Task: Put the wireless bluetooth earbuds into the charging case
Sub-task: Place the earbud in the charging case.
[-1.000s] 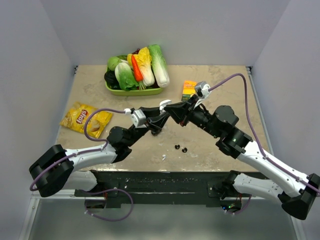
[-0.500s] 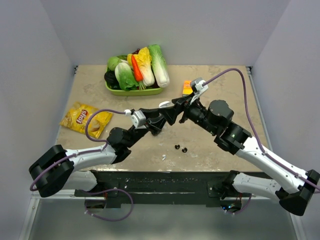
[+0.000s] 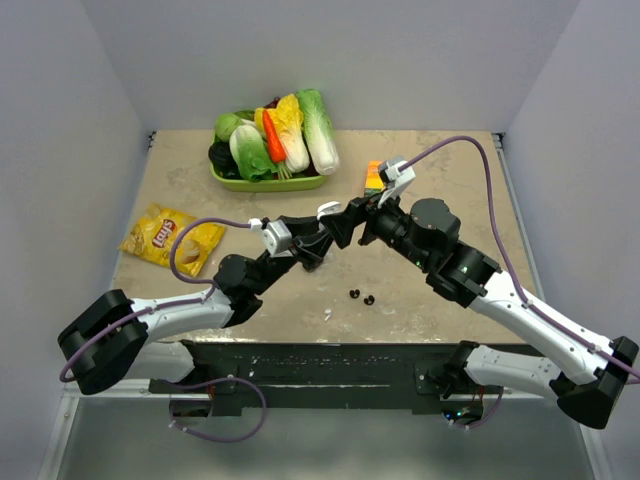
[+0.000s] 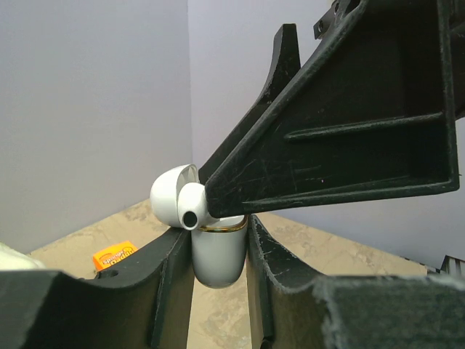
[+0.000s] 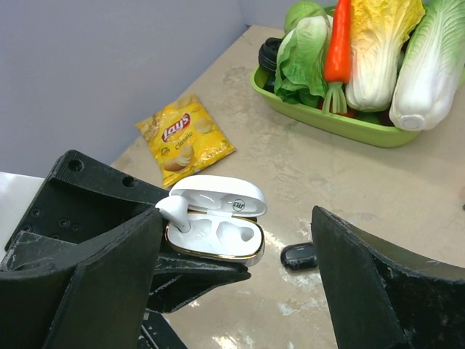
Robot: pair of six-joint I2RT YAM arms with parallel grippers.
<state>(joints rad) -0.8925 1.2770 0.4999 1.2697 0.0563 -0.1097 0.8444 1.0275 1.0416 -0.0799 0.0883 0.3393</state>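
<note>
Left pincer (image 4: 216,236) is clamped on the charging case (image 4: 216,262), holding it off the table (image 3: 200,180) at the middle of the top view, lid (image 5: 218,195) swung up. One white earbud (image 5: 174,212) sits at the case's left socket, seemingly propped rather than fully sunk. In the lower centre of the top view, a small white piece (image 3: 328,314) and two black earbuds (image 3: 354,294) lie on the table, well apart from the case. Right pincer (image 5: 237,215) hangs just beside the case, jaws wide, holding nothing. By my reading, one bud is at the seating step. Next comes either a gentle press on it or a descent for a loose bud, which calls for a fine pinch on something tiny.
</note>
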